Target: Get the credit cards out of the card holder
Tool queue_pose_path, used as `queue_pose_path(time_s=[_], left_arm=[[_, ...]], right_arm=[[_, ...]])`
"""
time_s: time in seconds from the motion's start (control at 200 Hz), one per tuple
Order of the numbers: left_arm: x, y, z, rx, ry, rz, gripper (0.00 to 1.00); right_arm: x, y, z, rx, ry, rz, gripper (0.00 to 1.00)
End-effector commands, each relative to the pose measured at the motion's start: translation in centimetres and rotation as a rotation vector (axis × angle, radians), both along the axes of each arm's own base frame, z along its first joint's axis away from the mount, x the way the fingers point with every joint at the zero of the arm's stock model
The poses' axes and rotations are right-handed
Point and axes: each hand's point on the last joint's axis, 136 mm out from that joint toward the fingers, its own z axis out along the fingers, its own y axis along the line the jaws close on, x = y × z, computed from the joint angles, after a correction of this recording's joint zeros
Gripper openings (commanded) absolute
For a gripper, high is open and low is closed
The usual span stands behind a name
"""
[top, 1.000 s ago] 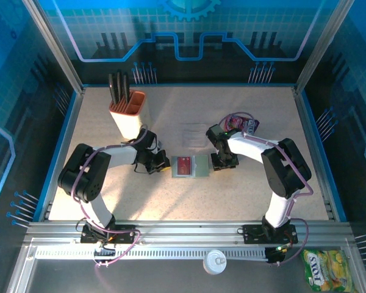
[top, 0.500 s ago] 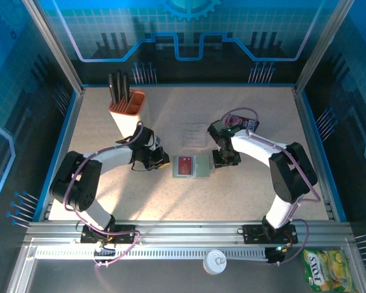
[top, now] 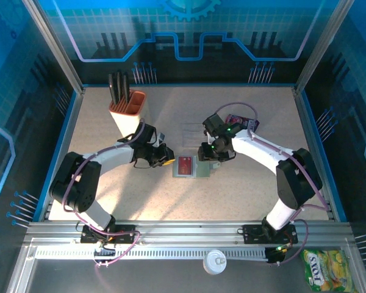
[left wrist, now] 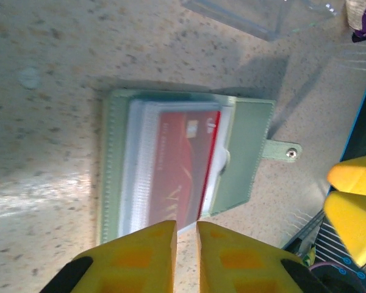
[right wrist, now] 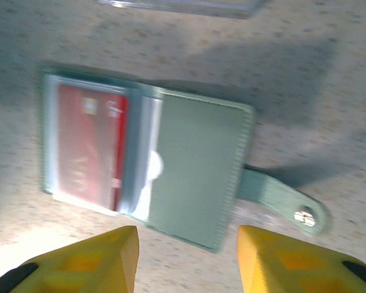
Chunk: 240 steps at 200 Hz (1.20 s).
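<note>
Where the left pincer [left wrist: 186, 227] hangs at the near edge of the card holder [left wrist: 244, 155], its blocky yellow fingers stand all but pressed together, a thin slit between them, pinching nothing. Right pincer [right wrist: 183, 235]: yellow fingers spread wide, nothing between them, poised over the holder's plain flap. Card holder, seen from above [top: 193, 166]: small, flat, grey-green, stitched along its edges, lying opened out on the tabletop [top: 244, 195] between the two pincers, left pincer [top: 165, 160] just beside its left edge, right pincer [top: 208, 152] at its upper right corner. Red credit card [right wrist: 88, 146]: thin glossy rectangle tucked in a clear ribbed sleeve on the holder's left half. Closing strap [right wrist: 287, 201]: short tab with a metal snap, sticking out from the right edge. Clear plastic piece [top: 192, 133]: flat, see-through, just beyond the holder. Tabletop: pale beige, finely speckled, matt, with soft shadows. Cup [top: 128, 113]: orange and cream, tilted, holding black pens [top: 119, 88], at the far left. Pink pouch [top: 245, 125]: crinkly, partly behind the right arm. Surround: blue translucent panels in an aluminium frame; ribbed metal rail [top: 171, 235] along the near edge; yellow-green snack bag [top: 326, 268] beyond it.
</note>
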Motion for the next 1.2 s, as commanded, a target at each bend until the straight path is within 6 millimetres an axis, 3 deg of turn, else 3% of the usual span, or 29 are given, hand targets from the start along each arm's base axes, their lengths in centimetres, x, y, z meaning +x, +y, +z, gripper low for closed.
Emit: queue_pose_path(time_s=[0.0, 0.55, 1.196], left_arm=[[0.0, -1.7, 0.6, -0.030, 0.011, -0.033, 0.14], [-0.9, -2.1, -3.3, 0.060, 0.062, -0.051, 0.04], [-1.8, -0.8, -5.9, 0.148, 0.136, -0.038, 0.02]], right_arm=[[-0.3, 2.9, 0.3, 0.157, 0.018, -0.003, 0.47], [-0.3, 6.0, -2.1, 0.335, 0.087, -0.002, 0.45], [-0.3, 7.2, -4.5, 0.367, 0.143, 0.011, 0.44]])
